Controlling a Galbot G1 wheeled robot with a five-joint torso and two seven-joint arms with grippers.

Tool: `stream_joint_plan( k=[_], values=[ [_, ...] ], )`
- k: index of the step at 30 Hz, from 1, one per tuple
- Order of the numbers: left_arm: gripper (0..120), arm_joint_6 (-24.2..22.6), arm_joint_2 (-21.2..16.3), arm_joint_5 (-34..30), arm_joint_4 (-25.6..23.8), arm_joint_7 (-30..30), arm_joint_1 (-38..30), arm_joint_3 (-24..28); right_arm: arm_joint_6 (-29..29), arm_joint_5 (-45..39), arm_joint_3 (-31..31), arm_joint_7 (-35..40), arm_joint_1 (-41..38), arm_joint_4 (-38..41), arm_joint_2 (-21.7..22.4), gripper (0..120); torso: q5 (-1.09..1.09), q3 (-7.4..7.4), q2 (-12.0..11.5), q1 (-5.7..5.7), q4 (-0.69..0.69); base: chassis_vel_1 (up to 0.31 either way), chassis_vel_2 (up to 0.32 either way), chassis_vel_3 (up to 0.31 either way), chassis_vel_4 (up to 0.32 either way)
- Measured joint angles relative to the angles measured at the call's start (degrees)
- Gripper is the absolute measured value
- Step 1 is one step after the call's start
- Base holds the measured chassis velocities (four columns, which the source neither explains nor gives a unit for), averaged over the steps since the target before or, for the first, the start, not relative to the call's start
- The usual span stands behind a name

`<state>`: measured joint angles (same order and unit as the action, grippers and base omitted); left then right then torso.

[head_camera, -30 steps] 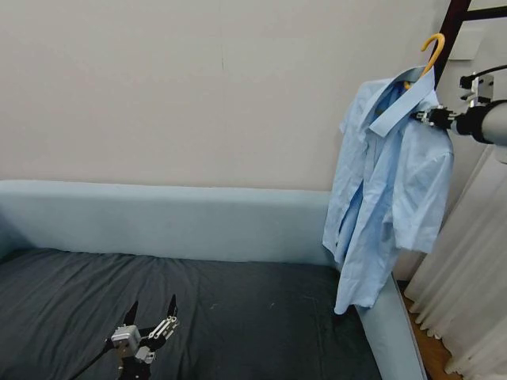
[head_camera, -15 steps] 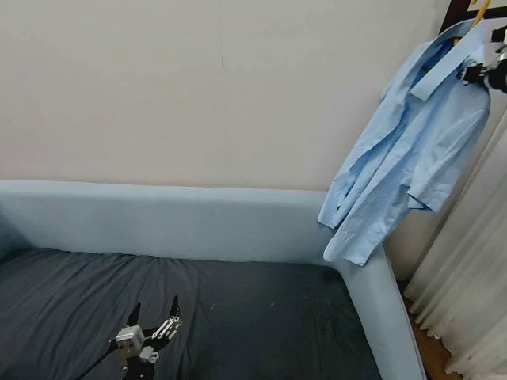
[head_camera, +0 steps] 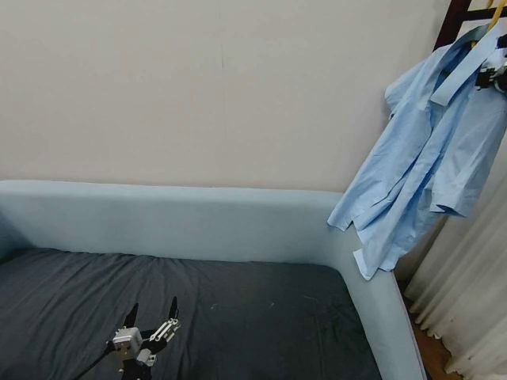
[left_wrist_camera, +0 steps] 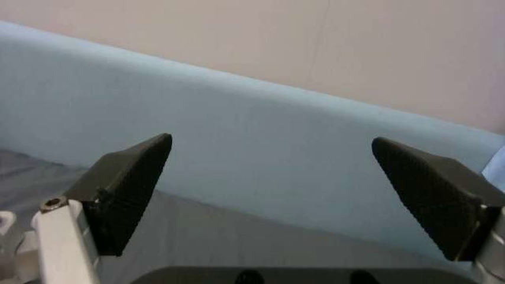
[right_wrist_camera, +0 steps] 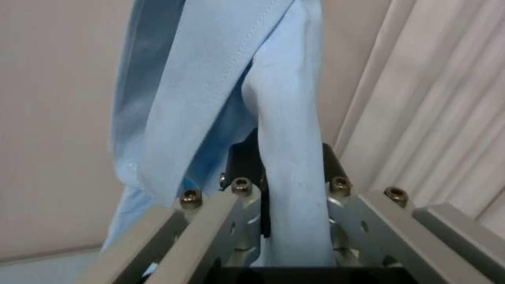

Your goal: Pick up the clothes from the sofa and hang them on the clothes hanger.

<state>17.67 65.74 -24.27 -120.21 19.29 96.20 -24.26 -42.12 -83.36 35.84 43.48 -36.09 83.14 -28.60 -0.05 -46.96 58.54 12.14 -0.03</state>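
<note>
We see the right gripper (head_camera: 485, 77) high at the right side of the head view, beside the dark rack (head_camera: 453, 20); its fingers (right_wrist_camera: 201, 228) are clamped on a fold of the light blue shirt (head_camera: 420, 158), as the right wrist view shows; the shirt hangs clear above the sofa (head_camera: 198, 226), and a bit of yellow hanger (head_camera: 494, 14) shows at its collar; its lower tail is near the sofa's right end; if it touches there, we cannot tell; a pale curtain (head_camera: 467, 309) is just beside it. The left gripper (head_camera: 152, 310) is low over the dark seat (head_camera: 261, 317), approx. left of the middle; its fingers (left_wrist_camera: 130, 183) are wide apart, w/ nothing between; in the left wrist view they face the sofa's backrest (left_wrist_camera: 261, 136).
</note>
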Motion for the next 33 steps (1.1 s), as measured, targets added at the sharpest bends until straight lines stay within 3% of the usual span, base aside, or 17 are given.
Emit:
stream_joint_plan(
  k=[6, 11, 17, 20, 25, 29, 33],
  values=[
    [100, 0.42, -0.22, -0.47, 0.51, 0.08, -0.31, -0.22, -0.02, 0.41, 0.73, -0.60, -0.34, -0.24, 2.26, 7, 0.03, -0.01, 0.00, 0.00, -0.04, 0.000, 0.000, 0.000, 0.000],
    [100, 0.53, -0.50, -0.72, 1.31, 0.14, -1.43, 0.92, -0.06, -2.01, -3.17, 1.27, 2.35, 5.01, 6.23, 7, 0.03, 0.00, 0.00, 0.00, -0.07, 0.000, 0.000, 0.000, 0.000],
    [100, 0.53, -0.90, -0.99, 1.56, 0.17, -1.67, 1.16, -0.06, -4.32, -5.93, 3.75, 4.15, 8.29, 7.17, 7, 0.02, 0.01, 0.01, 0.00, -0.06, 0.000, 0.000, 0.000, 0.000],
    [100, 0.55, -0.99, -1.17, 1.60, 0.26, -1.74, 1.24, -0.06, -4.21, -3.95, 3.77, 2.17, 6.19, 5.76, 7, 0.02, 0.01, 0.01, 0.00, -0.05, 0.000, 0.000, 0.000, 0.000],
    [100, 0.53, -1.06, -1.47, 1.39, 0.33, -1.99, 1.28, -0.06, -2.43, 3.27, 3.18, -3.56, -1.36, -0.39, 7, 0.01, 0.00, 0.01, 0.00, -0.03, 0.000, 0.000, 0.000, 0.000],
    [100, 0.70, -1.16, -1.91, 0.98, 0.34, -1.45, 0.42, -0.05, -0.39, 7.76, 1.84, -8.38, -11.77, -8.46, 7, -0.01, -0.01, 0.00, 0.00, -0.01, 0.000, 0.000, 0.000, 0.000],
    [100, 1.15, -1.45, -2.50, 0.95, 0.35, -0.91, -0.39, 0.00, 1.95, 9.93, -0.81, -10.99, -19.70, -12.51, 7, 0.00, -0.01, 0.01, 0.00, -0.04, 0.000, 0.000, 0.000, 0.000]
  ],
)
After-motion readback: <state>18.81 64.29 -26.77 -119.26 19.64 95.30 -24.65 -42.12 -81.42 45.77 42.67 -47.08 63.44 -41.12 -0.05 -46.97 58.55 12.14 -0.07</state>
